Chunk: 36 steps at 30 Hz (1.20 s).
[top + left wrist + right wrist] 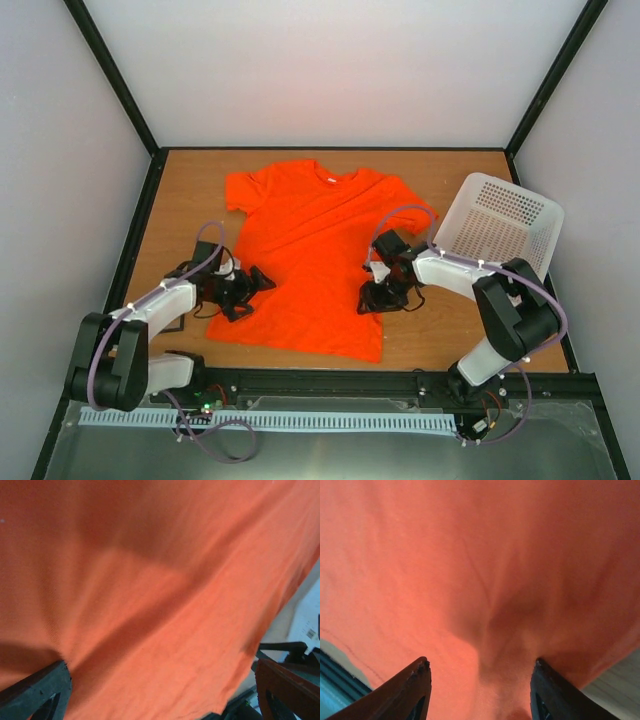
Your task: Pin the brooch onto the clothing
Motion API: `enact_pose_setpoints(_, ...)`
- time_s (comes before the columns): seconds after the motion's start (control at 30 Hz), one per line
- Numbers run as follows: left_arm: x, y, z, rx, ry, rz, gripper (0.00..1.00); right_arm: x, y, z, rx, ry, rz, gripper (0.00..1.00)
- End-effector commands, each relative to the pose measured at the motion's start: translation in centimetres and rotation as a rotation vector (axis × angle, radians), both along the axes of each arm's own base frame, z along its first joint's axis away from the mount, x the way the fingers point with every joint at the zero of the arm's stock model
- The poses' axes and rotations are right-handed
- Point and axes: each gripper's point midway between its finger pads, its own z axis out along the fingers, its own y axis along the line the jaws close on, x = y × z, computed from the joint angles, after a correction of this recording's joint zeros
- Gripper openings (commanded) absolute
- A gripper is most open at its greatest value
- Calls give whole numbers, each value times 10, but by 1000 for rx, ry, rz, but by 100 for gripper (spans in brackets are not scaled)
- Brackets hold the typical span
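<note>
The clothing, an orange T-shirt (pixel 310 250), lies flat on the wooden table. My left gripper (pixel 248 288) rests at its lower left edge. In the left wrist view its fingers (pixel 40 692) stand far apart over the orange fabric (pixel 150 580), and the left gripper (pixel 161 667) is open. My right gripper (pixel 378 297) sits on the shirt's lower right edge. In the right wrist view it (pixel 480 672) is open, with a soft raised fold of the shirt (pixel 470 555) between its dark fingertips (pixel 420 675), not pinched. The brooch is hidden from every view.
A white perforated basket (pixel 500 215) lies tilted at the back right, close to the right arm. A small dark square object (pixel 175 323) lies under the left forearm. Black frame rails border the table, and the base rail (pixel 400 382) runs along the near edge.
</note>
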Motion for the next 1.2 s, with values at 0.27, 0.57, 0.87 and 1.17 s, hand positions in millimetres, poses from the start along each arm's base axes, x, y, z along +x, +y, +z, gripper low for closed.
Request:
enact_pose_setpoints(0.27,-62,-33,-6,26,192,-81,100,20,-13,66,-60,-191,-93,52)
enact_pose_setpoints(0.57,-33,-25,9,44,68,23,100,0,27,17,80,-6,-22,47)
enact_pose_setpoints(0.87,-46,-9,-23,136,151,58,100,-8,-72,-13,-280,27,-283,43)
enact_pose_setpoints(1.17,6,-24,66,82,-164,3,100,34,-25,90,21,-278,-166,72)
